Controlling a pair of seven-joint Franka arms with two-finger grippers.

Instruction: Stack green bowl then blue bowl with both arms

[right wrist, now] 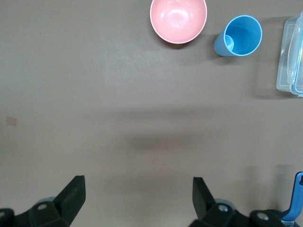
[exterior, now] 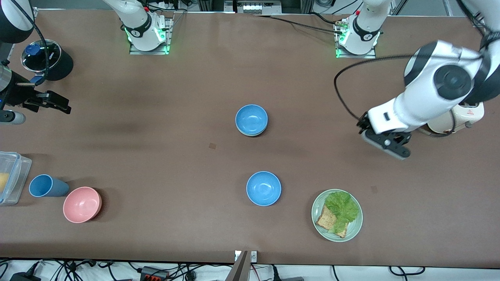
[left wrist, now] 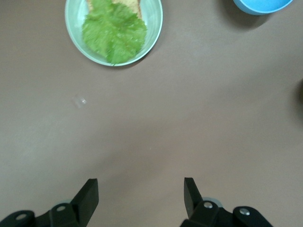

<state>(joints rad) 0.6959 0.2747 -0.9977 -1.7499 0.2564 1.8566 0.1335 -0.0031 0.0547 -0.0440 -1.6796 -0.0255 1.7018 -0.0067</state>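
At mid-desk: the blue bowl sits nested in the green bowl, of which only a thin pale rim shows beneath it.
Nearer the front camera: a second blue bowl stands alone, well apart from the stack.
Beside it, toward the left arm's end: a pale-green plate carries lettuce and bread.
Left claw: it hangs over bare desk toward the left arm's end, fingers apart and holding nothing, close to a white appliance.
Right claw: it waits at the right arm's end over bare desk, fingers spread wide and empty.
Edges: a clear box overlaps the desk's edge at the right arm's end. The blue cup lies on its side close to the pink bowl. A dark round tub stands near the corner by the right arm's base.
Open room: wide brown surface lies bare all around the stack, and between it and both claws.
Left wrist view only: both fingers of the left claw frame bare desk, with the plate and the second blue bowl ahead.
Right wrist view only: the right claw shows its full gap, and the cup's open mouth, the pink bowl and the box sit in a row.
Front view only: the stack itself, which neither wrist view takes in.
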